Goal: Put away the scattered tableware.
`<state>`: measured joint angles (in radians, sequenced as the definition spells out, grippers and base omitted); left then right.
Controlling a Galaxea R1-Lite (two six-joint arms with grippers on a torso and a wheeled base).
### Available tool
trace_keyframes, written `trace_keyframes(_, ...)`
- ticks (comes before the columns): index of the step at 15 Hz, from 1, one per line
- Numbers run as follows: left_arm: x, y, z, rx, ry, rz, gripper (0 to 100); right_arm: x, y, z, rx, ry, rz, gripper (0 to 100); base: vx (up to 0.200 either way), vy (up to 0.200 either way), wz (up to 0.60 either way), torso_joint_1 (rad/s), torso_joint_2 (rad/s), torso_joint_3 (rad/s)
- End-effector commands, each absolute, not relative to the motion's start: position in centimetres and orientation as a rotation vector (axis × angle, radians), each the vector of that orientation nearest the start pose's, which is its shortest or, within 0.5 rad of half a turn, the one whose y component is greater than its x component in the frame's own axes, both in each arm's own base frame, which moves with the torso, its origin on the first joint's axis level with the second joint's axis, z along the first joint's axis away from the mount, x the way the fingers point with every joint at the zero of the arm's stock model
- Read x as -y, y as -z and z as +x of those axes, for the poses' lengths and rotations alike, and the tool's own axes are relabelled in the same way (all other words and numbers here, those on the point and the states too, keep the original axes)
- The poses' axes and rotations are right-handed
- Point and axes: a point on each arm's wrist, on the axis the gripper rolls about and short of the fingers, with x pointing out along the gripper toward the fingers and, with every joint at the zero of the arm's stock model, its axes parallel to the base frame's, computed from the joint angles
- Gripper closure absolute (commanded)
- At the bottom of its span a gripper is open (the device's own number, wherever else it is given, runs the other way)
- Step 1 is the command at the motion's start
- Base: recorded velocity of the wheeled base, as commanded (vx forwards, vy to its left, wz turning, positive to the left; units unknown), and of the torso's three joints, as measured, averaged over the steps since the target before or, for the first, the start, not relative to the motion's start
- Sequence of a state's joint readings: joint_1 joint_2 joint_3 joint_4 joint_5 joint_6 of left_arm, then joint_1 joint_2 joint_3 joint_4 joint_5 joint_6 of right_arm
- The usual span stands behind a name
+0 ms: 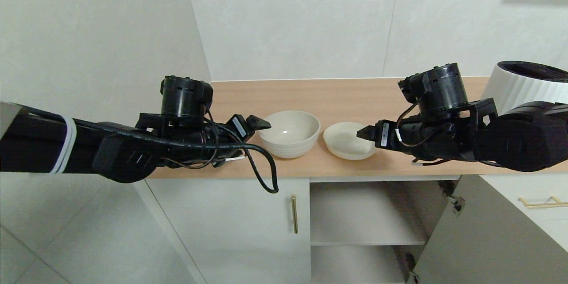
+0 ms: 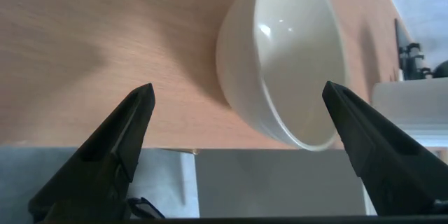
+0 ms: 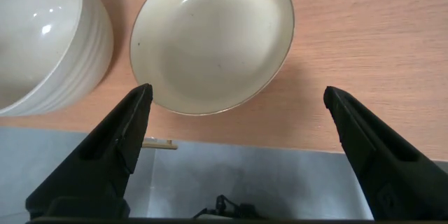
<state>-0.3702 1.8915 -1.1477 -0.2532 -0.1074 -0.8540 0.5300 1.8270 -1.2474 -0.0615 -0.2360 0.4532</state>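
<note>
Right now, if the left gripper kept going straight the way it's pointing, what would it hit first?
Most likely the deep bowl. The left gripper is open and aimed at the bowl's side wall, which lies ahead between its two fingers. How much gap is left is hard to judge.

Fingers (image 3: 112,147) wide apart, the right gripper (image 3: 236,92) faces a shallow bowl (image 3: 210,38) just beside a deeper bowl (image 3: 42,35)

Head camera looks down on the counter (image 1: 346,97); both wrist cameras sit close above it, sharing the deep bowl (image 2: 280,49).
</note>
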Motion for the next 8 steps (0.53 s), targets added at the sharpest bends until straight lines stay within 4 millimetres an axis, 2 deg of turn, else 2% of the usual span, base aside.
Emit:
trace_keyframes(1, 13.94, -16.47, 34.40, -0.677, 0.219, -0.749, 0, -17.38, -20.81, 30.65, -0.531, -0.174, 0.248, 0, 0.000, 0.000, 0.00, 0.000, 0.00, 0.000)
trace_keyframes(5, 14.51, -16.23, 34.32, -0.686, 0.226, -0.742, 0, -17.36, -20.82, 30.61, -0.532, -0.176, 0.248, 0, 0.000, 0.000, 0.00, 0.000, 0.00, 0.000)
trace_keyframes(6, 14.51, -16.23, 34.32, -0.686, 0.226, -0.740, 100, -17.36, -20.82, 30.61, -0.532, -0.176, 0.248, 0, 0.000, 0.000, 0.00, 0.000, 0.00, 0.000)
trace_keyframes(8, 14.51, -16.23, 34.32, -0.686, 0.226, -0.742, 100, -17.36, -20.82, 30.61, -0.532, -0.176, 0.248, 0, 0.000, 0.000, 0.00, 0.000, 0.00, 0.000)
